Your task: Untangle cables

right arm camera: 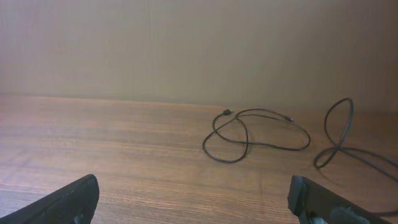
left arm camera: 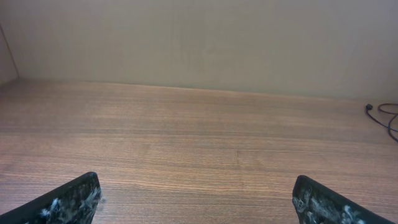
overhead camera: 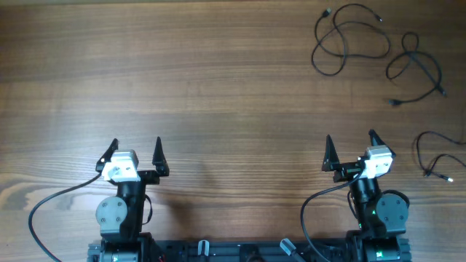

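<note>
**Item 1: first cable** (overhead camera: 342, 44) (right arm camera: 273, 147). Thin black cord lying flat on the table (overhead camera: 218, 87), in the far right quarter. It is loosely looped, and the spread is longer across the table than deep. Both plug ends lie on the far side, one at the left top of the loops and one toward the right.

**Item 2: second cable** (overhead camera: 416, 57) (right arm camera: 339, 148). Just to the right of the first, with no crossing between them visible. One loop crosses over itself, and its long axis runs diagonally from far-left to near-right. Both ends lie on the near side, splayed apart.

**Item 3: third cable** (overhead camera: 435, 133). At the right edge of the table, nearer the robot and well apart from the other two. It arches and partly leaves the overhead view. Two ends point back toward the near side.

**Item 4: cable strand** (left arm camera: 388, 121). It shows at the right margin of the left wrist view. Which cord it belongs to cannot be told.

**Item 5: left claw** (overhead camera: 135, 154) (left arm camera: 196, 205). At the near left, with fingers spread wide. It holds nothing, touches nothing, and is far from every cord.

**Item 6: right claw** (overhead camera: 352, 149) (right arm camera: 193, 202). At the near right, with fingers equally wide apart. It is empty, with bare wood between the tips, and faces the first and second cables, which lie well ahead of it.
</note>
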Robot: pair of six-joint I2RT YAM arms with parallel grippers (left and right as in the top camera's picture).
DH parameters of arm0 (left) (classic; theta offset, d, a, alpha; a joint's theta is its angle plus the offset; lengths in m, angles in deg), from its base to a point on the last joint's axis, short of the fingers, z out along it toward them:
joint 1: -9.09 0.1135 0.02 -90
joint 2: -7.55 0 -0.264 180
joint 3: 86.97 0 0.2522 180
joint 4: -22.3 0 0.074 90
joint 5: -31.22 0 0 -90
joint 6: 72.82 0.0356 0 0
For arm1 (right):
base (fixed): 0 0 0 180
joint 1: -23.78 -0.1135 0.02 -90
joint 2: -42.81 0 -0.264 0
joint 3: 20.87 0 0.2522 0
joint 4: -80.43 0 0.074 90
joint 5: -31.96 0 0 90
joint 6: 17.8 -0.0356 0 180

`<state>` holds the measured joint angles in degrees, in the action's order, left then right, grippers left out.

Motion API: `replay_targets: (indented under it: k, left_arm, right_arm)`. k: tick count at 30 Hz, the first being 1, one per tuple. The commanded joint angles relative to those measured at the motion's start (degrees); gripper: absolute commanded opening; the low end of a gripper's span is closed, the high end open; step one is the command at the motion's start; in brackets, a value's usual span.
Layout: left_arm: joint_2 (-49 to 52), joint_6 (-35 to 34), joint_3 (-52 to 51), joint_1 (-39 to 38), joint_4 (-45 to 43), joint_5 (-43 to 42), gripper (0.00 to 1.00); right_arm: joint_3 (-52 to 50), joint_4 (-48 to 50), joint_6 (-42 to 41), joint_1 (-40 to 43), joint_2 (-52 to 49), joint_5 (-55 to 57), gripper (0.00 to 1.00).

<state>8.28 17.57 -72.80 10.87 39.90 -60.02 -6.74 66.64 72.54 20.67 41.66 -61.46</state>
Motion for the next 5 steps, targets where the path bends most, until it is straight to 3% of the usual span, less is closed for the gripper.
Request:
replay_targets:
  k: [1, 5]
  left_arm:
    - [-0.39, 0.9, -0.09, 0.26, 0.48, -0.87, 1.0]
    - [-0.39, 0.9, -0.07, 0.26, 0.48, -0.87, 1.0]
  right_arm:
    - [-0.07, 0.09, 0.79, 0.09, 0.94, -0.48, 1.0]
    - [-0.07, 0.09, 0.76, 0.09, 0.94, -0.48, 1.0]
